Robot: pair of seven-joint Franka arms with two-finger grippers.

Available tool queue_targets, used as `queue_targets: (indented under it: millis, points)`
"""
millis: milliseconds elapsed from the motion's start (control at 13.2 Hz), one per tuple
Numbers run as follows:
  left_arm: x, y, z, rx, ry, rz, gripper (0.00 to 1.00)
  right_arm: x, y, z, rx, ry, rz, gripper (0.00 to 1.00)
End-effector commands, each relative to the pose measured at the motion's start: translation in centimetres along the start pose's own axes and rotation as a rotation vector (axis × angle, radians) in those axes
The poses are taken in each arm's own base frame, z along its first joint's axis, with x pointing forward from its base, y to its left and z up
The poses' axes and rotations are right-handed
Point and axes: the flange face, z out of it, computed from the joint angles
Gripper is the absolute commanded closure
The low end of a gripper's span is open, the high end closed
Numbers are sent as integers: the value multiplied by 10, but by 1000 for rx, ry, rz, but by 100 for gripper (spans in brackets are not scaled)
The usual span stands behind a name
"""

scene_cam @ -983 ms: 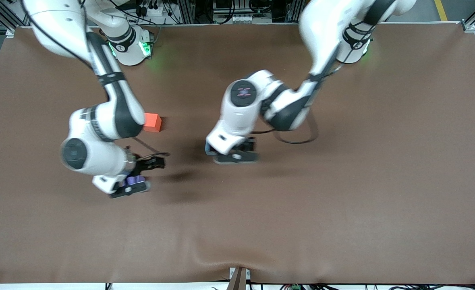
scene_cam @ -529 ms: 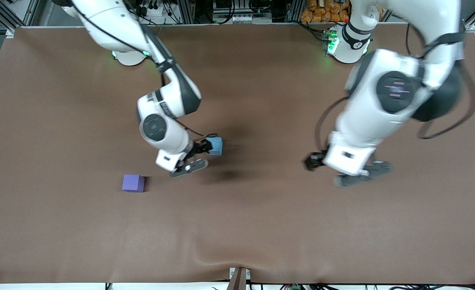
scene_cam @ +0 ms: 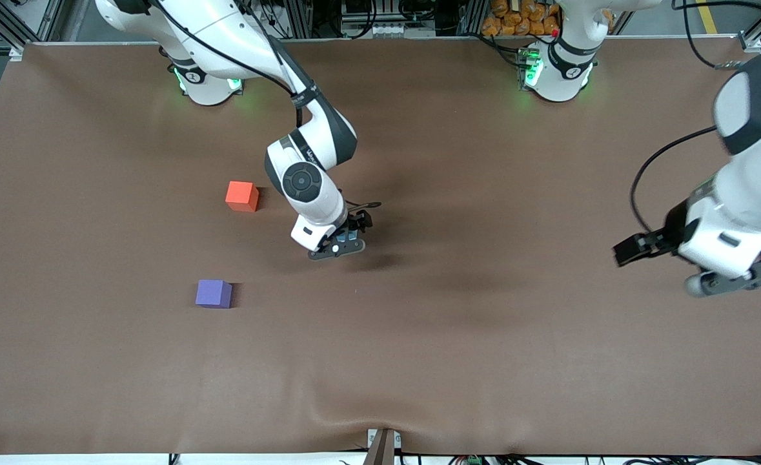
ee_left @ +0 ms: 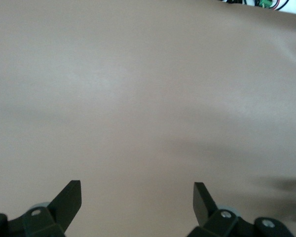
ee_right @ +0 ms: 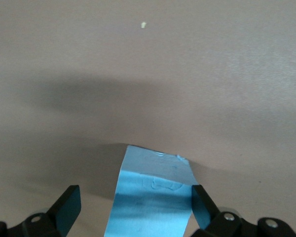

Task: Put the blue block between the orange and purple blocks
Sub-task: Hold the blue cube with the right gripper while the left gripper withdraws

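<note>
A wide table covered in matte brown cloth [scene_cam: 483,361] fills the room in front of me, two white Franka arms rising from bases along its edge.

The left arm [scene_cam: 741,187] hangs over the cloth at its own end of the table, well apart from every block. The left gripper [scene_cam: 690,268] has its black fingers [ee_left: 69,200] spread wide with only bare cloth between them.

The right arm [scene_cam: 303,174] reaches down toward the table's middle. The right gripper [scene_cam: 348,236] sits low around the small light sky-blue matte cube [ee_right: 150,197], one finger on each side of it; its fingers [ee_right: 66,205] stand apart, one with a clear gap to the cube's face, the other right at the cube's edge, so I cannot tell that anything is pinched. In the front view only a sliver of the cube shows between them.

The bright orange-red matte cube [scene_cam: 241,196] rests on the cloth beside the right arm's wrist, farther from the front camera than the blue cube.

The violet-purple matte cube [scene_cam: 213,294] lies nearer to the front camera than the orange one, well apart from it and from the blue cube.
</note>
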Motion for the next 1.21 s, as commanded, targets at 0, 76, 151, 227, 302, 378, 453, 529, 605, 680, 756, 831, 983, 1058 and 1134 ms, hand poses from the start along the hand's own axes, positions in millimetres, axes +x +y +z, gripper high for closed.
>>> queue_targets:
  millis: [0, 76, 151, 227, 302, 378, 453, 529, 605, 680, 756, 831, 983, 1058, 1134]
  points:
    - [-23, -24, -9, 12, -12, 103, 0, -4, 7, 7, -4, -13, 25, 0]
    - [-24, -26, -12, 12, -9, 134, 0, -3, 8, 5, -4, -15, 28, 0]
    - [-24, -30, -16, 10, -3, 148, 0, -3, 6, 1, -1, -12, 29, 0]
    - [-24, -36, -18, 9, 1, 163, 0, -2, 4, -6, 4, -6, 39, 0]
    - [-25, -39, -23, 10, 7, 192, 0, -2, 2, -11, 6, -5, 59, 0]
    - [-25, -46, -26, 10, 11, 204, 0, -1, -1, -14, 8, -5, 70, 0]
    - [-25, -47, -27, 9, 8, 215, 0, -1, -1, -14, 8, -5, 76, 0]
    - [-28, -48, -32, -7, 9, 224, 0, -3, -4, -13, 7, -7, 70, 0]
    - [-29, -50, -33, -16, 2, 226, 0, -4, -6, -12, 6, -7, 67, 0]
    - [-30, -54, -34, -17, -3, 222, 0, -4, -6, -12, 6, -7, 69, 0]
    - [-34, -55, -38, -16, -6, 220, 0, -5, -5, -8, 3, -12, 79, 0]
    - [-36, -56, -38, -14, -12, 221, 0, -7, -7, -4, 0, -17, 100, 0]
    - [-51, -56, -37, -7, -25, 219, 0, -15, -21, 3, -7, -19, 169, 0]
    - [-65, -55, -35, -2, -37, 216, 0, -14, -21, 3, -7, -19, 217, 0]
    - [-72, -55, -36, 1, -34, 216, 0, -13, -20, 5, -9, -20, 262, 0]
